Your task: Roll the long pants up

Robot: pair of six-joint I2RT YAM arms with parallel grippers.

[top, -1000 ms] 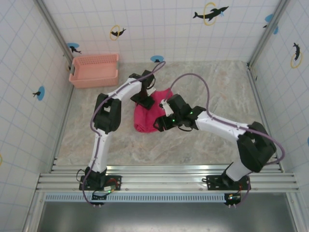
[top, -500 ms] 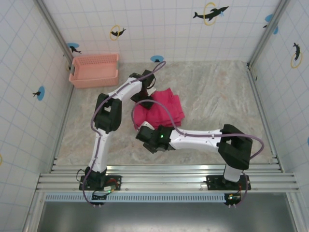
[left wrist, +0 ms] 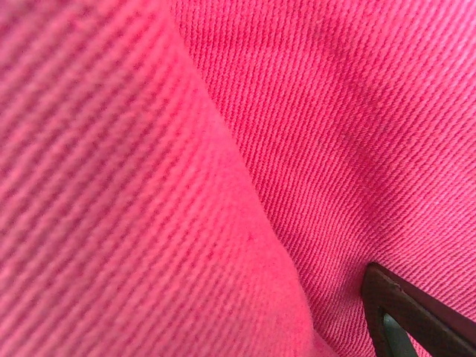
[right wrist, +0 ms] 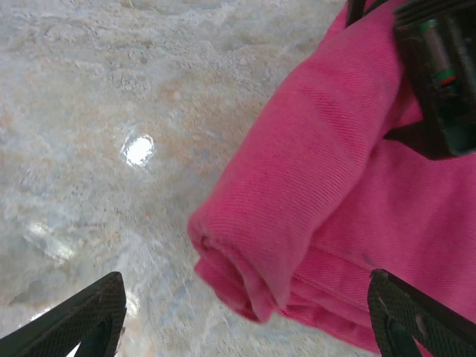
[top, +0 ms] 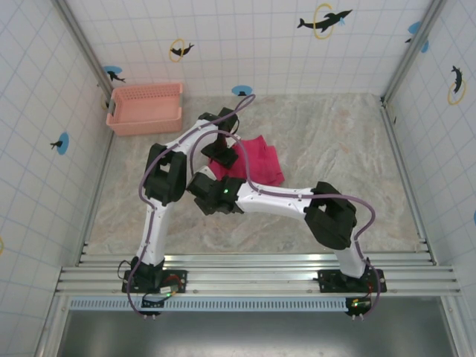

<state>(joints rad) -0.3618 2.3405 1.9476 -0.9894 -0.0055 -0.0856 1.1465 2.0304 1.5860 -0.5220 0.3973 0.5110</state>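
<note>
On the table (top: 335, 149), a little left of its middle: the long pants (top: 256, 160), partly rolled, one end of the roll toward the near left. Down on the left part of the pants, from behind: the left gripper (top: 222, 155), against the cloth. Just before and left of that roll end, over bare table: the right gripper (right wrist: 245, 294). In the far left corner, by the walls, well apart from the pants: a mesh basket (top: 145, 108).

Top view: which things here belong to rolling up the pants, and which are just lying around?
For the job:
- long pants, partly rolled

Just lying about:
- salmon mesh basket, in the far left corner
</note>
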